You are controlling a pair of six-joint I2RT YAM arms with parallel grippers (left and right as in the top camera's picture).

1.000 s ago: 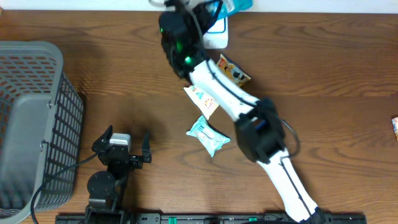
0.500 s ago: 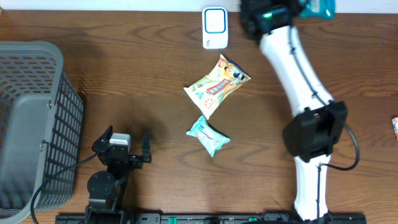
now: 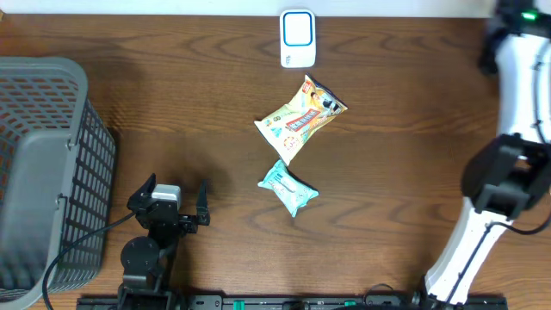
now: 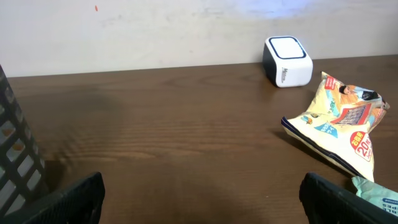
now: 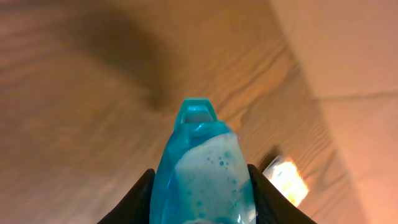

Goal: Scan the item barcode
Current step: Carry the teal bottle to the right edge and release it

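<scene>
The right fingers (image 5: 142,198) hold a blue pack (image 5: 202,168); the left fingers (image 4: 74,200) are wide. Next, set it down at the table's right side.

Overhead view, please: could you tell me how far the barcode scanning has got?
Done: the right gripper grips a blue item. In hand: it hangs far right of the scanner. Left: the snack bag and teal packet lie untouched; left gripper is open.
</scene>
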